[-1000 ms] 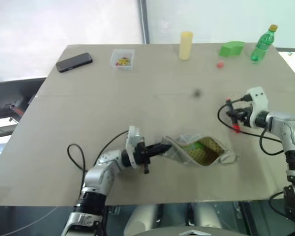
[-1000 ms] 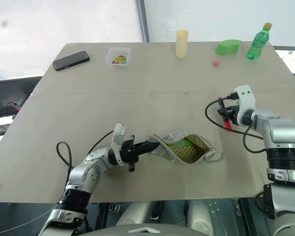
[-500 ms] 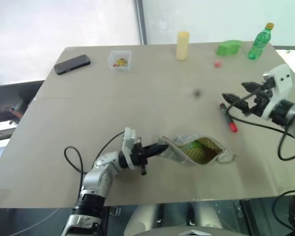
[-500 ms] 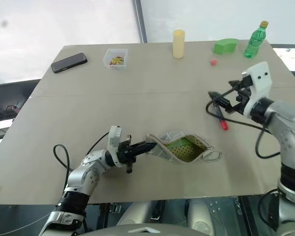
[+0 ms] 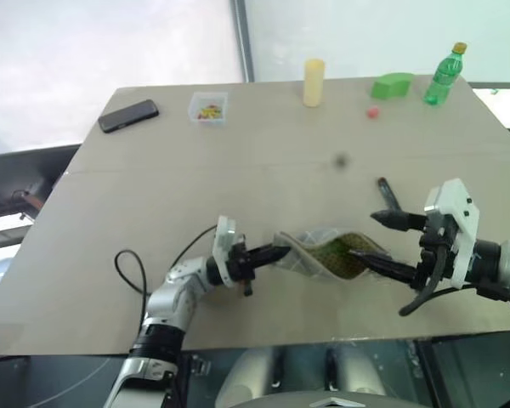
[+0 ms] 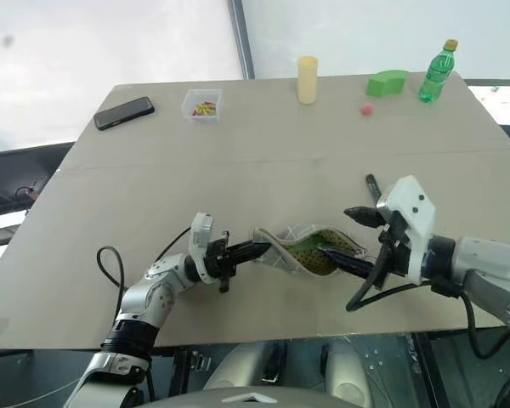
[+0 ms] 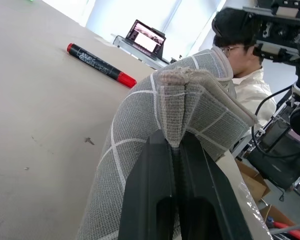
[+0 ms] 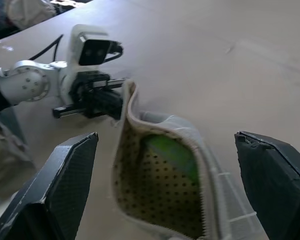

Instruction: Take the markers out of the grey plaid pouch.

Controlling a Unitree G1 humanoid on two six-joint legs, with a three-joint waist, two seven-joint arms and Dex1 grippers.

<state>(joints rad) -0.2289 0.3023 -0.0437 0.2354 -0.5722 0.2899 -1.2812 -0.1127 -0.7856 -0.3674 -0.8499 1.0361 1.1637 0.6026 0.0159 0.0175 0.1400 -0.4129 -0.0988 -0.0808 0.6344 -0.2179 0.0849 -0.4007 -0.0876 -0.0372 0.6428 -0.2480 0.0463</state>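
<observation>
The grey plaid pouch [image 5: 316, 253] lies near the table's front edge, its mouth gaping and its tan dotted lining showing. A green thing [image 8: 172, 152] lies inside it. My left gripper [image 5: 276, 252] is shut on the pouch's left end, pinching the fabric [image 7: 176, 115]. At the pouch's right end my right gripper [image 5: 362, 235] is open and empty, one finger above the mouth and one at it. One of the markers [image 7: 100, 64], black with a red end, lies on the table behind the right gripper, partly hidden [image 5: 386, 194].
Along the far edge stand a black phone [image 5: 129, 116], a clear box of coloured bits [image 5: 208, 109], a yellow cylinder [image 5: 314, 82], a green block [image 5: 391, 84] and a green bottle [image 5: 443, 74]. A small red ball [image 5: 372, 111] lies nearby. A person [image 7: 240, 65] sits beyond the table.
My right gripper let go of the marker, which now lies on the table, then swung back to the pouch's mouth with its fingers wide. The left gripper kept its hold.
</observation>
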